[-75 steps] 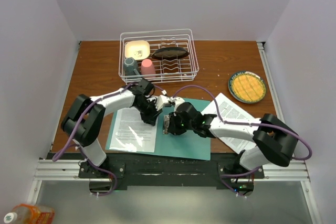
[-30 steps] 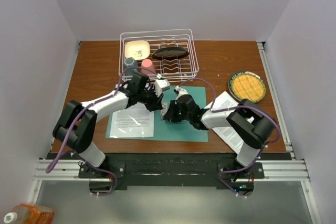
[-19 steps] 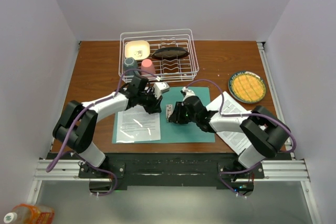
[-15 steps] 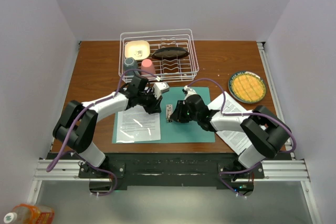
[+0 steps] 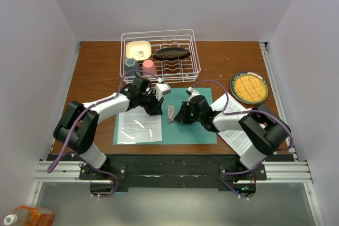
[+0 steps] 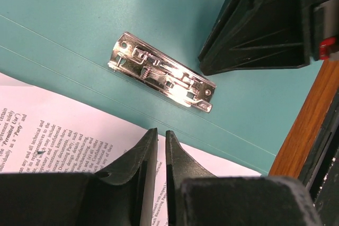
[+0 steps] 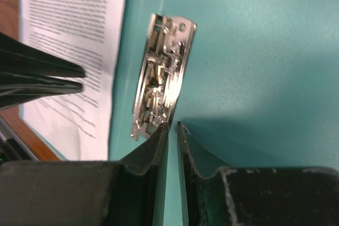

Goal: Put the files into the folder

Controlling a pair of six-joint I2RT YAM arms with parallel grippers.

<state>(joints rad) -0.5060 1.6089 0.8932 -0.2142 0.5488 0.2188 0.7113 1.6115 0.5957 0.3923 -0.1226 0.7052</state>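
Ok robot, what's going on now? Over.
Left tool and right tool nearly shut. One sheet on open folder, second sheet beside it. Nothing covering the clip.

My left pincer [image 6: 160,133] sits at 9 o'clock of the metal clip [image 5: 170,114] and my right pincer [image 7: 172,126] at 3 o'clock. Both have their tips drawn almost together, and only a narrow strip of folder [image 5: 196,130] lies between them. The dish rack [image 5: 160,55] walls off 12 o'clock, and the plate [image 5: 249,87] sits at 2 o'clock. Toward 6 o'clock the folder lies flat and bare, and the worktop [image 5: 100,72] at 10 o'clock gives passage.
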